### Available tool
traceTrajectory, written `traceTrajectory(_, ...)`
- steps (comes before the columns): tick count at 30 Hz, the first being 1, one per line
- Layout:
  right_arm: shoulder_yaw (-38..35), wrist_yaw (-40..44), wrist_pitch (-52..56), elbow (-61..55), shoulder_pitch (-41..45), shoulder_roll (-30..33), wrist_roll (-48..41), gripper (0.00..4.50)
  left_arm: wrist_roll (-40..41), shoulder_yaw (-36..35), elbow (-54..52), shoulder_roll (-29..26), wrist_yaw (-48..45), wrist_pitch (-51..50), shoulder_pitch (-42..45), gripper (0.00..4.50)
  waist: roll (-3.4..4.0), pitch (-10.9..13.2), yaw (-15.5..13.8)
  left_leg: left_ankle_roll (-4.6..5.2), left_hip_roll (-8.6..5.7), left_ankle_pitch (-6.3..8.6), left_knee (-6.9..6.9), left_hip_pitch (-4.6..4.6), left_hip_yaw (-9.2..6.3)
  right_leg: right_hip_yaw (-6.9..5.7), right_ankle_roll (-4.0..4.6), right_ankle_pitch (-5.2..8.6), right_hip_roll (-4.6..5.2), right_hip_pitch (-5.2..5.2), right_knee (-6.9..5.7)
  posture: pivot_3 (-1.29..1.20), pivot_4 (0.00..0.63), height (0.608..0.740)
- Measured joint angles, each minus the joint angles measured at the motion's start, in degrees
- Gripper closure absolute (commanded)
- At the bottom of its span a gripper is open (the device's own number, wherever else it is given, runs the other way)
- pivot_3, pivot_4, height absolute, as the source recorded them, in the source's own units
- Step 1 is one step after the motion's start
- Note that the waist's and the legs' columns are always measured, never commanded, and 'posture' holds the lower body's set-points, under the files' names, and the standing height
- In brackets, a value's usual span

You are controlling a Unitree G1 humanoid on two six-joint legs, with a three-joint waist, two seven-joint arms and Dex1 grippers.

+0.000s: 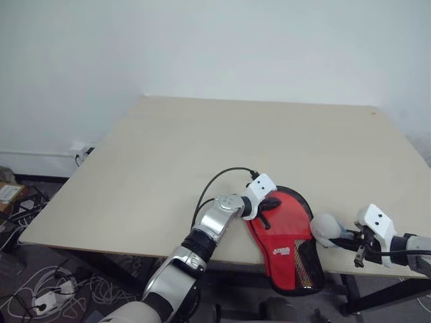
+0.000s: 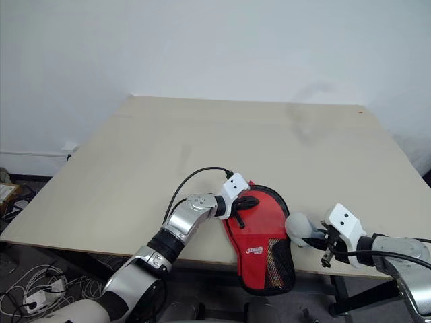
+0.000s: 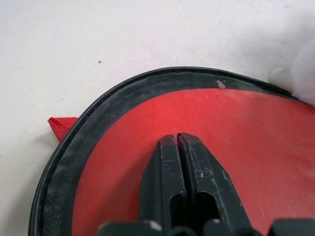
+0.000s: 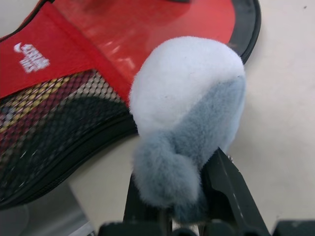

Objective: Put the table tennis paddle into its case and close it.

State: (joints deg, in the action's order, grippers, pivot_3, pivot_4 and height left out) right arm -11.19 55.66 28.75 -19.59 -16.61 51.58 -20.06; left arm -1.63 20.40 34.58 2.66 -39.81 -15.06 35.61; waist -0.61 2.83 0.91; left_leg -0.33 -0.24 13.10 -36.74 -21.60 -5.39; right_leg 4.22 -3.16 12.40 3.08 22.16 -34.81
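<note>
This looks like a lab or test room, not a home. A plain white wall stands bare behind a large, pale wooden table on dark metal legs. On the far left a wall socket sits low by the skirting. Loose cables and a white power strip lie tangled on the dark floor under the near left corner, with a cardboard box at the left edge.
</note>
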Motion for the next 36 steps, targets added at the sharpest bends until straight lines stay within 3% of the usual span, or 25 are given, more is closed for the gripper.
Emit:
traceTrajectory(21, -3.1, 2.8, -0.6, -5.4, -11.0, 3.4, -2.9, 4.31, 0.0, 0.7, 0.4, 0.3, -0.3, 0.1, -0.3, 4.50, 0.04, -0.8, -1.3, 0.19, 0.01, 0.63, -0.23, 0.14, -0.01, -0.02, -0.16, 0.54, 0.00, -0.29, -0.01, 0.00, 0.000, 0.740)
traceTrajectory(27, -3.1, 5.5, -4.1, -3.4, -13.6, 3.5, -3.0, 4.31, 0.0, 1.0, 0.4, 0.3, -0.3, 0.1, -0.7, 4.50, 0.01, -0.8, -1.7, 0.19, 0.02, 1.03, -0.26, 0.85, 0.02, -0.02, -0.15, 0.90, 0.01, -0.85, 0.01, 0.00, 0.000, 0.740)
traceTrajectory(36, -3.0, 6.4, -6.6, -2.5, -15.2, 4.2, -3.0, 4.31, 0.0, 1.1, 0.4, 0.4, -0.3, 0.1, -0.8, 4.50, 0.02, -0.9, -1.8, 0.20, 0.01, 1.19, -0.27, 0.90, -0.01, -0.03, -0.20, 1.07, 0.01, -0.95, 0.01, 0.00, 0.000, 0.740)
